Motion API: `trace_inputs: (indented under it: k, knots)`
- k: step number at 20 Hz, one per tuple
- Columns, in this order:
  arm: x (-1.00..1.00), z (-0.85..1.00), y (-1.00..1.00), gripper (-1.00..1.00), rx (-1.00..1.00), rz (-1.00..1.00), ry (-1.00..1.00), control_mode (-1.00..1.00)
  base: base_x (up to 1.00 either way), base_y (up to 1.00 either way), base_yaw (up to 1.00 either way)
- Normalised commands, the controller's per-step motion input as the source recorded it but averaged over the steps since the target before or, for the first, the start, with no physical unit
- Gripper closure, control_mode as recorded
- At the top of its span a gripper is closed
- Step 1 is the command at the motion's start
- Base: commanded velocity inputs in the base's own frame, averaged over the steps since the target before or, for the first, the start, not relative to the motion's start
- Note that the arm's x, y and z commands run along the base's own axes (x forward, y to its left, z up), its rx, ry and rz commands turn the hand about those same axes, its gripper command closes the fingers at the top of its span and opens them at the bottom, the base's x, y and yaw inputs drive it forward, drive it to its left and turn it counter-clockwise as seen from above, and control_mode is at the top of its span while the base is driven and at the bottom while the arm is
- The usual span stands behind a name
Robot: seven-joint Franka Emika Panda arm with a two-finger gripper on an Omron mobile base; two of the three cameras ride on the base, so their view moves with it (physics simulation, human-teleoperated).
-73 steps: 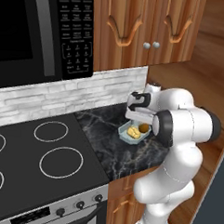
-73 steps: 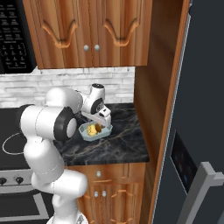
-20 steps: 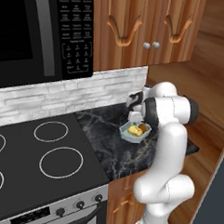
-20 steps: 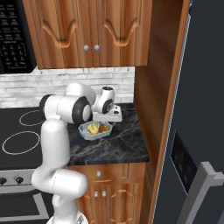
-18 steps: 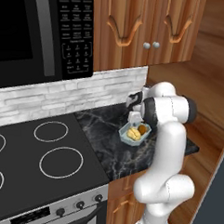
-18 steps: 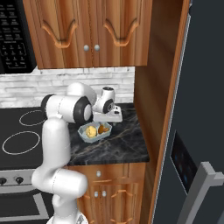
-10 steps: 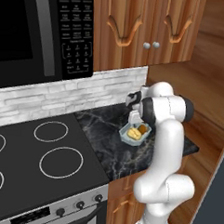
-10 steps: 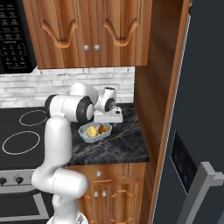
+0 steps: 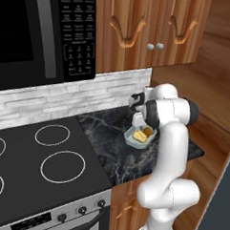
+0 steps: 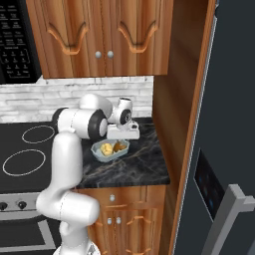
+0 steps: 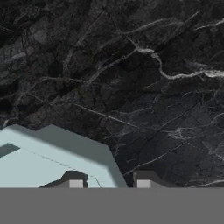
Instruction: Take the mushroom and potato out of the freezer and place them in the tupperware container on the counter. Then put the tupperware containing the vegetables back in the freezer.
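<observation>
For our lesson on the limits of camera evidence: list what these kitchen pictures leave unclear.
- Gripper: hand view shows its tips astride the pale blue-grey translucent tupperware container rim; contact is cut off by the bottom edge.
- Both base views: the white arm hides the fingers.
- Small brown mushroom: too small for detail.

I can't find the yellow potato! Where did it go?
The potato lies in the tupperware container on the counter, next to the brown mushroom; in the right base view it is just below the robot's hand.

Two base views flanking the arm, sharing the counter, hand view close above it
</observation>
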Motion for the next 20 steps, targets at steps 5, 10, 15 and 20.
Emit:
trace_inputs:
  k: [5, 10, 15, 20]
  knots:
    - [-0.44, -0.03, 0.0, 1.0, 0.01, -0.1, 0.0, -1.0, 0.0, 0.0, 0.0]
    - [-0.59, 0.07, -0.06, 1.0, 0.11, -0.27, 0.0, -1.0, 0.0, 0.0, 0.0]
    - [-0.64, 0.42, 0.0, 1.0, 0.14, -0.38, -0.01, -1.0, 0.0, 0.0, 0.0]
    - [-0.56, 0.6, 0.0, 1.0, 0.11, -0.41, 0.0, -1.0, 0.0, 0.0, 0.0]
